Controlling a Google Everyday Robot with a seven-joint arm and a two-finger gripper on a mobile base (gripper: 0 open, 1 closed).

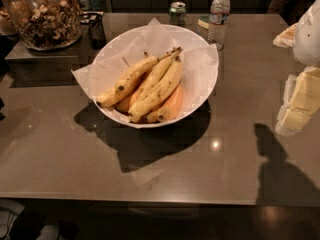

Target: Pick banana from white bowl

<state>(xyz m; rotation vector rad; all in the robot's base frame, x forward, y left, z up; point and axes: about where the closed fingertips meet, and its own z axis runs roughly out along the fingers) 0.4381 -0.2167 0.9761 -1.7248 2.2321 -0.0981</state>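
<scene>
Our pale two-finger gripper hangs at the right edge, well apart from the wide white paper-lined bowl; we cannot tell how its jaws stand. In the bowl lies the long yellow banana, on top of others alike and orange-tinted fruit. A round glass jar at the far left holds nuts. We cannot read the clear plastic bottle label.

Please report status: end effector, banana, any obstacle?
End effector at right edge, apart from white bowl. Banana lies in bowl among other bananas, untouched. Nothing covers it.

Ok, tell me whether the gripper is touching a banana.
No, the gripper hangs at the right edge, apart from the bananas in the bowl.
</scene>
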